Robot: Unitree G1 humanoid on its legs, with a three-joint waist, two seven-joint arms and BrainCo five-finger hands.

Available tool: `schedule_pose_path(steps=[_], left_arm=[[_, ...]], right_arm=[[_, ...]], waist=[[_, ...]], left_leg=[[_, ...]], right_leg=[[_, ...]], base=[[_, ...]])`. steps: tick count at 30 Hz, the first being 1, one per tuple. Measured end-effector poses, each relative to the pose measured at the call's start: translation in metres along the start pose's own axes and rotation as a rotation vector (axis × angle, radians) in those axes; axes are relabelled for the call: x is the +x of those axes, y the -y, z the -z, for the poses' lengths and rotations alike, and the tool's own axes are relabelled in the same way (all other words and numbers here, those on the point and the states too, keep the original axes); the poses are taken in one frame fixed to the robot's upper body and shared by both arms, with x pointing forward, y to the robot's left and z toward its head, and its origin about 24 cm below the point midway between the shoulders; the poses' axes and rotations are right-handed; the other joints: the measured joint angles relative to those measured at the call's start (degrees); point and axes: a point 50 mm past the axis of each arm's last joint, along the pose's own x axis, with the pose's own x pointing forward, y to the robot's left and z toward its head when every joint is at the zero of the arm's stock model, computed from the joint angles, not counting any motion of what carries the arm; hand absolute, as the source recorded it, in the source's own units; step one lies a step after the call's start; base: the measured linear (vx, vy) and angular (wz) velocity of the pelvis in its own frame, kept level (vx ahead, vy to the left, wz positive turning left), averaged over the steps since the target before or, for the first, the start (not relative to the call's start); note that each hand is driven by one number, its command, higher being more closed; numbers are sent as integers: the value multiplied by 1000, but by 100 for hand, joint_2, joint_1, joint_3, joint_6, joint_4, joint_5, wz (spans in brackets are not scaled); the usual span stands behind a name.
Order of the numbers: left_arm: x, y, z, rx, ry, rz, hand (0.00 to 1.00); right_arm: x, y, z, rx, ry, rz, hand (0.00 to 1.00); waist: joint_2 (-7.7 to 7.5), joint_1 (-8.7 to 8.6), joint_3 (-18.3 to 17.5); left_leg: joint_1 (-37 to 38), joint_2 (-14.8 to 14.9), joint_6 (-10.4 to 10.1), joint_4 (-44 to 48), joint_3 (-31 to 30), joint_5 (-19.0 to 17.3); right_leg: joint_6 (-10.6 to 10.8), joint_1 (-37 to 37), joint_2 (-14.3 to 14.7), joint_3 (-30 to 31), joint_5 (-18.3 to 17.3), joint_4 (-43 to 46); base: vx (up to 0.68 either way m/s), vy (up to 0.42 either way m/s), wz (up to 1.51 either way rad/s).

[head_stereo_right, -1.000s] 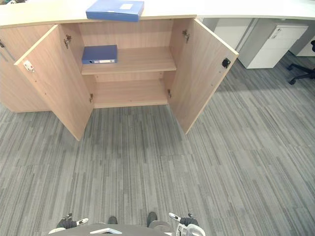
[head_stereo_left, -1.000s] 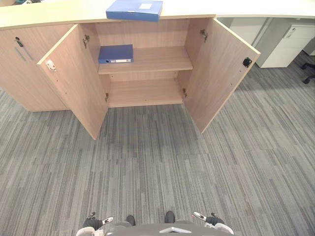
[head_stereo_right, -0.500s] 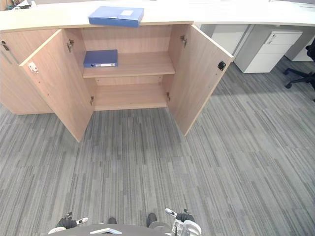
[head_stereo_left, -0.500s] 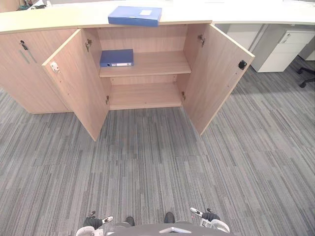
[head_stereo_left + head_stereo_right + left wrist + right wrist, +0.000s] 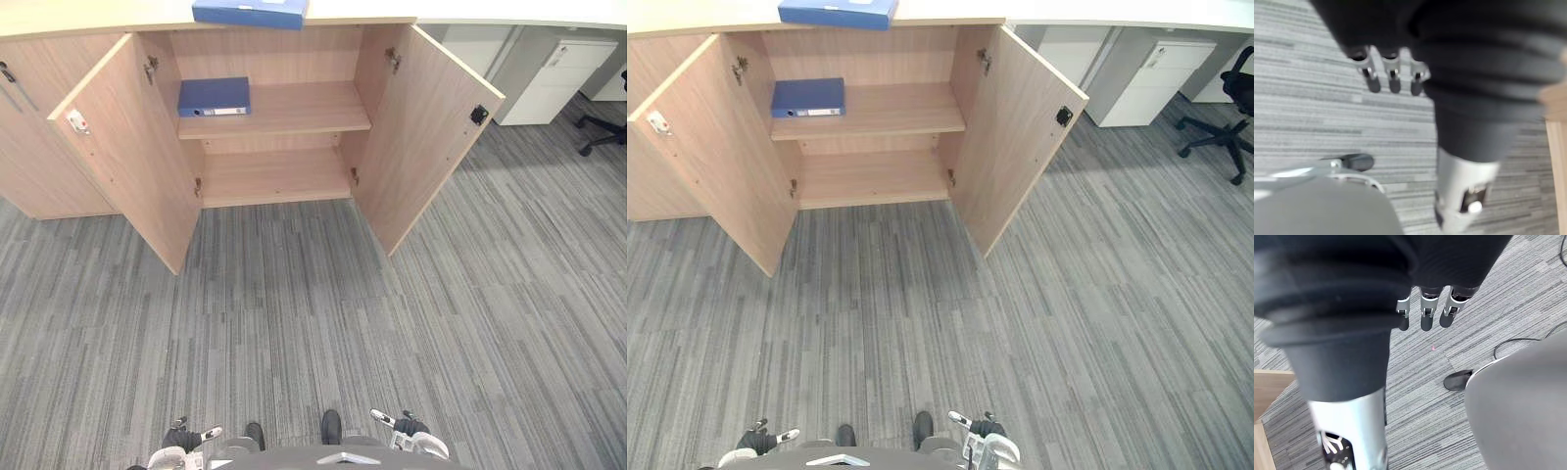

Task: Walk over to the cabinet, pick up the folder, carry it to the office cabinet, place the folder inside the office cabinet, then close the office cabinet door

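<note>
A blue folder [image 5: 250, 12] lies flat on the countertop above the wooden cabinet [image 5: 284, 178]. Both cabinet doors stand wide open: the left door [image 5: 127, 147] and the right door [image 5: 426, 127]. A second blue binder [image 5: 214, 96] lies on the left of the upper shelf, and the lower shelf is bare. My left hand [image 5: 186, 439] and right hand [image 5: 407, 426] hang low at my sides, far from the cabinet. In the wrist views the left hand's fingers [image 5: 1393, 78] and the right hand's fingers [image 5: 1422, 313] hang relaxed over the carpet with nothing in them.
Grey striped carpet runs from me to the cabinet. A closed wooden cabinet [image 5: 29, 127] adjoins on the left. A white drawer pedestal [image 5: 549, 73] stands under the desk at the right, with a black office chair [image 5: 1225, 117] beyond it.
The whole picture has shifted, with the cabinet now higher and further left in view, so the camera has moved. Both hands still hang low and empty.
</note>
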Motion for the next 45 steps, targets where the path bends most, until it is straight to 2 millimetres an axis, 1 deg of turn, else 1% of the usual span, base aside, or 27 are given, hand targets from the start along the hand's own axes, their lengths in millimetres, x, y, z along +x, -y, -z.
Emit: schedule_pose_path(steps=[4,6,7,9,11,12,15,18,19,21,22,24,26,28,30,32,33,34,35,36,38,39,40,41,42,43,45], left_arm=[[0,2,-1,-2,4,3,0],[0,2,-3,-1,9,4,0],[1,2,-3,-1,11,4,0],[1,6,-7,1,21,15,0],[2,7,-10,-1,27,13,0],[2,6,-10,-4,28,10,0],[2,6,-12,-14,31,4,0],[2,5,-10,-26,25,-1,0],[2,9,-9,-35,21,6,0],[1,16,-12,-62,33,18,0],[1,17,-14,-82,40,18,0],[1,18,-19,-161,57,4,0],[1,17,-26,-193,86,-3,0],[1,19,-33,-198,119,1,0],[1,23,-41,-206,138,12,0],[2,25,-45,-205,149,18,0],[2,26,-45,-203,148,18,0],[2,27,-44,-204,145,23,0],[2,27,-44,-205,146,21,0],[3,20,-45,-193,150,7,0],[3,16,-45,-188,152,0,0],[3,16,-45,-187,148,0,0],[3,17,-43,-180,139,5,0],[3,19,-40,-156,131,16,0],[3,20,-39,-141,123,21,0],[4,21,-36,-118,106,26,0],[3,23,-33,-106,97,34,0]], right_arm=[[0,0,-2,3,6,-1,0],[1,-1,-3,2,10,-3,0],[1,-2,-5,2,13,-4,0],[2,-4,-16,5,51,-12,0],[2,-7,-22,4,71,-20,0],[2,-8,-22,3,71,-23,0],[3,-10,-25,5,81,-27,0],[2,-7,-24,17,85,-18,0],[3,-5,-26,31,89,-12,0],[2,-7,-29,30,103,-15,0],[2,-8,-30,32,109,-19,0],[1,-6,-32,42,128,-16,0],[0,-5,-29,67,125,-15,0],[-1,-7,-30,84,135,-22,0],[-2,-11,-31,95,138,-30,0],[-3,-15,-28,109,130,-37,0],[-2,-13,-27,119,123,-28,0],[-2,-13,-23,117,112,-26,0],[-2,-13,-22,117,108,-26,0],[-4,-18,-13,126,85,-36,0],[-5,-20,-5,125,59,-41,0],[-5,-21,-5,123,56,-41,0],[-4,-21,-7,118,58,-44,0],[-4,-21,-10,109,69,-45,0],[-3,-21,-13,102,78,-47,0],[-3,-23,-17,91,88,-52,0],[-3,-25,-21,56,100,-63,0]], waist=[[61,-13,38],[47,-2,65],[39,5,79],[69,-15,271],[127,-71,349],[117,-78,342],[119,-117,353],[92,-252,350],[168,-297,342],[317,-216,304],[374,-208,339],[448,-193,471],[437,-44,489],[371,31,488],[383,107,488],[336,139,484],[337,146,467],[309,182,427],[265,200,395],[27,183,215],[-148,238,108],[-163,252,110],[-148,255,119],[-79,216,141],[8,164,185],[-12,94,176],[7,44,184]], left_leg=[[-185,-33,128,541,90,-429],[-206,-148,210,729,85,-614],[-185,-188,236,726,76,-634],[107,-304,389,704,-39,-726],[292,-278,460,667,-183,-795],[346,-264,461,605,-232,-796],[523,-162,382,374,-454,-837],[830,-180,96,195,-832,-1004],[975,-54,-37,208,-932,-1101],[797,152,-219,673,-849,-1119],[553,227,-331,1292,-739,-1160],[-525,775,-453,4177,-259,-1169],[-1015,1126,-377,5184,122,-1347],[-1498,1217,-243,5093,289,-1442],[-1958,1203,-212,4192,422,-1450],[-2139,998,-236,3065,349,-1222],[-2117,820,-234,2228,183,-842],[-2050,710,-153,2001,53,-217],[-2009,637,-56,1988,47,-36],[-1994,465,49,2074,263,-238],[-1865,398,162,2221,538,-500],[-1735,378,207,2229,618,-583],[-1428,351,293,2176,752,-692],[-1105,320,298,2004,731,-825],[-908,301,290,1903,737,-912],[-564,262,298,1704,736,-926],[-23,251,264,1251,750,-904]], right_leg=[[188,-283,-131,75,-393,653],[348,-664,-330,-21,-849,1655],[360,-790,-395,-47,-947,1973],[343,-1442,-675,-355,-1069,3675],[282,-1743,-677,-533,-1474,4051],[263,-1823,-654,-636,-1524,4000],[75,-2170,-380,-953,-1287,3052],[-303,-2145,-246,-962,-824,2523],[-381,-2060,-174,-980,-647,2637],[-508,-1897,-63,-1183,-822,2608],[-544,-1747,-28,-1254,-907,2558],[-584,-1007,127,-1307,-1111,2201],[-664,-505,191,-1272,-1242,2038],[-621,-155,188,-1220,-1339,1811],[-584,109,173,-1094,-1345,1581],[-423,312,51,-991,-1400,1402],[-289,391,-8,-887,-1460,1297],[-133,460,-73,-715,-1554,1245],[-60,491,-125,-617,-1599,1229],[13,478,-383,-519,-1654,1233],[55,359,-575,-398,-1630,1590],[92,306,-622,-367,-1609,1852],[176,25,-751,-291,-1535,2745],[320,-375,-885,-308,-1325,3792],[326,-644,-952,-316,-1364,4423],[269,-986,-1020,-452,-1587,5122],[70,-1358,-1010,-957,-1915,5179]], base=[[66,87,-12],[74,126,3],[64,132,6],[116,170,19],[109,92,32],[167,42,34],[256,-21,40],[338,-123,71],[527,-221,77],[427,-181,38],[460,-205,27],[531,-210,23],[370,-118,-13],[357,-62,-23],[356,44,-32],[282,125,-31],[300,222,-50],[321,258,-58],[457,341,-61],[433,274,-44],[435,232,-54],[393,215,-68],[345,203,-57],[328,199,-51],[327,162,-21],[330,122,0],[333,83,12]])
